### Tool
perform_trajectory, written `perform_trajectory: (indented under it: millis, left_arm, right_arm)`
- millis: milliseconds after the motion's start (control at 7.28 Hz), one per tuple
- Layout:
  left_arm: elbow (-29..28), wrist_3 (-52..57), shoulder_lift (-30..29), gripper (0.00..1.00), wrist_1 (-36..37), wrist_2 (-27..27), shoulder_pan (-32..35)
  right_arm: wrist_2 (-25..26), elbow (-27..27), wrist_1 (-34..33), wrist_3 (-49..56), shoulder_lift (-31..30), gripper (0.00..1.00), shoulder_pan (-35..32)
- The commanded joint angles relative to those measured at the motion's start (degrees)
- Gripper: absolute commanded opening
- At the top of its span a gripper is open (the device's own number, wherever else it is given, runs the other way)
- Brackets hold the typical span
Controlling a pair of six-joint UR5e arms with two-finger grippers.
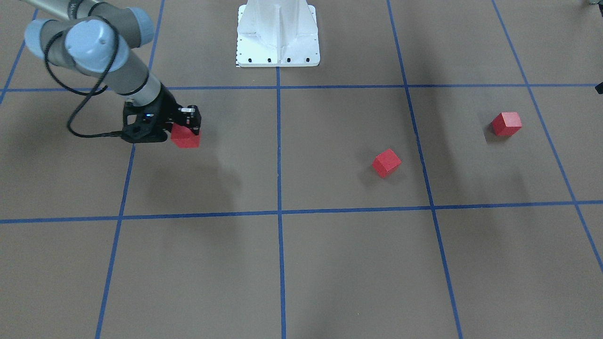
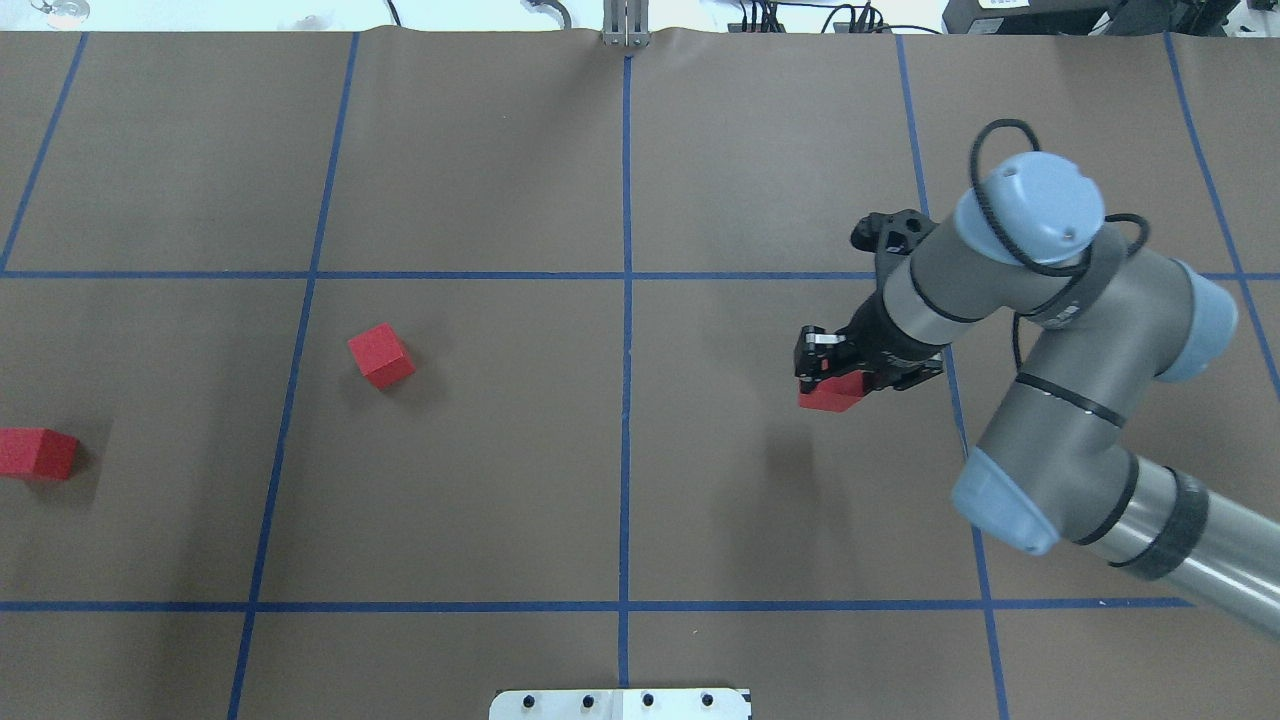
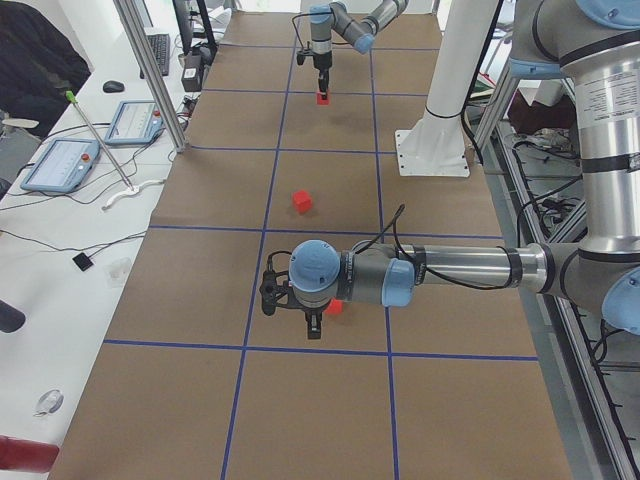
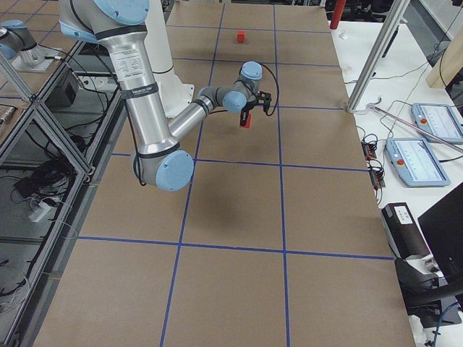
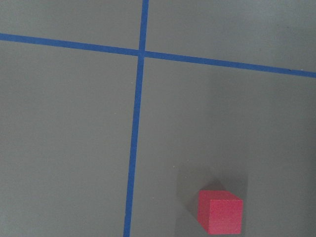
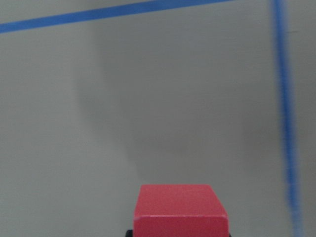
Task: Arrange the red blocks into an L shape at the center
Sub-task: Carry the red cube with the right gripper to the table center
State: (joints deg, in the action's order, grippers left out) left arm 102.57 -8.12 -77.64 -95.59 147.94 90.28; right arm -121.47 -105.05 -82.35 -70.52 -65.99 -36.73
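We find the right pincer [image 2: 830, 374] closed on the held red block [image 2: 832, 398], the jaws drawn in to the cube's width and the fingers set against its sides. In the overhead view this block hangs right of the frame's middle. Its shadow falls apart from it, lower on the brown surface [image 2: 480, 160] (so the cube is clear of the paper). In the right wrist view the same cube fills the bottom centre of the frame.

The center [image 2: 625, 440], where the middle line of the blue tape grid [image 2: 626, 150] runs between two horizontal lines, lies to the left of the held cube in the overhead view.

The middle red block [image 2: 381, 356] rests left of the center, turned askew to the grid. The outer red block [image 2: 38, 453] lies at the left edge of that frame, well apart from the other two.

The left pincer [image 3: 313, 326] shows only in the side view from the robot's left, near the frame's middle. It points down just beside the outer red block, and we cannot tell how far open it is. In the left wrist view that block sits at the lower right, below a crossing of tape.
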Motion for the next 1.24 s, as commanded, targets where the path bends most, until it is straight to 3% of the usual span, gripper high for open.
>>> perform_trajectory:
  millis: [0,137,275,824,961,1099]
  left_arm:
    - [0.09,-0.06,0.03,1.0,-0.73,0.59,-0.02]
    - [0.17,-0.06,0.03,1.0,-0.83,0.59,-0.02]
    - [0.17,-0.06,0.03,1.0,-0.83,0.59,-0.02]
    - [0.08,-5.84,-0.06,1.0,-4.5,0.51,-0.1]
    - [0.17,-6.12,-0.06,1.0,-4.78,0.59,-0.1]
    - [0.08,-6.21,0.03,1.0,-4.78,0.59,-0.1]
  right_arm:
    - [7.2,6.92,-2.2,-4.17,12.16,0.0,5.43]
    - [12.0,11.92,-2.2,-5.92,16.82,0.0,6.83]
    - [12.83,16.24,-2.11,-6.11,20.08,0.0,6.84]
    - [12.84,21.02,-1.76,-5.07,22.23,0.0,8.25]
    - [12.75,21.37,-1.76,-4.97,22.23,0.03,8.51]
    - [13.01,21.72,-1.76,-4.97,22.23,0.19,9.04]
